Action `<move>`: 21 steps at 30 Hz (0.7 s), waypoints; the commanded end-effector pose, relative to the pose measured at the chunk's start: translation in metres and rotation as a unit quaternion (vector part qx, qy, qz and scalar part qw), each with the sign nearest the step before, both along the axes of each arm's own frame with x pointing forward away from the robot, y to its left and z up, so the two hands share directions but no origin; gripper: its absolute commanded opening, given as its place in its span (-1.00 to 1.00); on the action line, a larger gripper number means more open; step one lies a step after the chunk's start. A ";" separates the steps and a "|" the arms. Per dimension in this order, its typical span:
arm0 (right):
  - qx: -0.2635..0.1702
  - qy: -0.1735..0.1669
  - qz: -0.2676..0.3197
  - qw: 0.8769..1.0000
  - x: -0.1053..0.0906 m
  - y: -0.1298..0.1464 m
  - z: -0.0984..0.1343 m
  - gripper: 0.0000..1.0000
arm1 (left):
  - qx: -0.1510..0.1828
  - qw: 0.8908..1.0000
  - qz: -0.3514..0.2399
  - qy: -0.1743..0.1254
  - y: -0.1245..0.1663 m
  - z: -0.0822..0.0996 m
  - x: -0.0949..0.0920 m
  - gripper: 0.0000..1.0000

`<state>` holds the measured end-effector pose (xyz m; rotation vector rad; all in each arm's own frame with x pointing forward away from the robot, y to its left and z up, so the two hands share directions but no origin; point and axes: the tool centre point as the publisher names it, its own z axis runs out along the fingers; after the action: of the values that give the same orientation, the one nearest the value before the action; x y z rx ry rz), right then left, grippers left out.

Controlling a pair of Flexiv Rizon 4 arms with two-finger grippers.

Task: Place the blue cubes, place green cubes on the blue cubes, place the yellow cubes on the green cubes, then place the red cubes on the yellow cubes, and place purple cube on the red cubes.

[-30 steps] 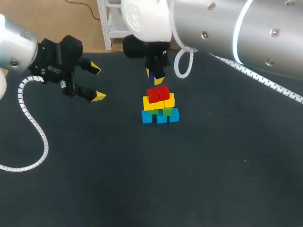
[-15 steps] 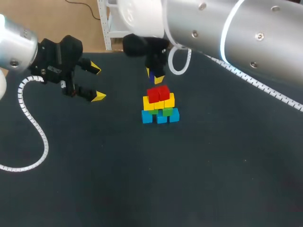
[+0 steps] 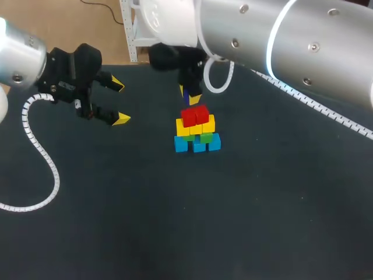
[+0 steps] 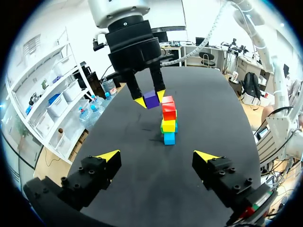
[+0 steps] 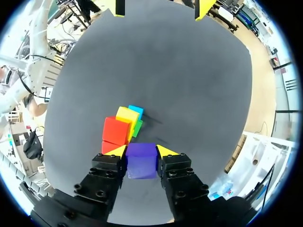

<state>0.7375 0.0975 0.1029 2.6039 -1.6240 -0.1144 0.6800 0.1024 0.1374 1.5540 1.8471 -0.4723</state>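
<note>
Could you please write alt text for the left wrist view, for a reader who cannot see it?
The right gripper holds a purple cube close beside the top of a stack: red cubes over yellow, green and blue. The left gripper is open in the foreground.

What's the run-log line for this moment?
right gripper: shut on purple cube, held near red cubes, unplaced | left gripper: open, empty
</note>
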 end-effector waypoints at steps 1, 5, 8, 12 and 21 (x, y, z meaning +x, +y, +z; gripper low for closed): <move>0.001 -0.001 -0.001 1.000 -0.002 0.000 -0.002 -1.00 | -0.003 1.000 -0.001 -0.003 0.002 -0.001 -0.001 1.00; 0.000 -0.002 -0.003 1.000 -0.003 -0.001 -0.003 -1.00 | -0.003 1.000 -0.001 -0.003 0.002 -0.001 -0.001 1.00; -0.002 -0.002 -0.003 1.000 -0.005 0.002 -0.003 -1.00 | -0.003 1.000 -0.001 -0.003 0.002 -0.001 -0.001 1.00; -0.004 0.000 -0.002 1.000 -0.007 0.003 -0.004 -1.00 | -0.003 1.000 -0.001 -0.003 0.002 -0.001 -0.001 1.00; -0.014 -0.031 -0.021 0.999 -0.005 -0.006 0.006 -1.00 | -0.003 1.000 -0.001 -0.003 0.002 -0.001 -0.001 1.00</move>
<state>0.7417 0.0964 0.1056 2.5604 -1.6749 -0.0372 0.6800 0.1024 0.1374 1.5540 1.8471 -0.4723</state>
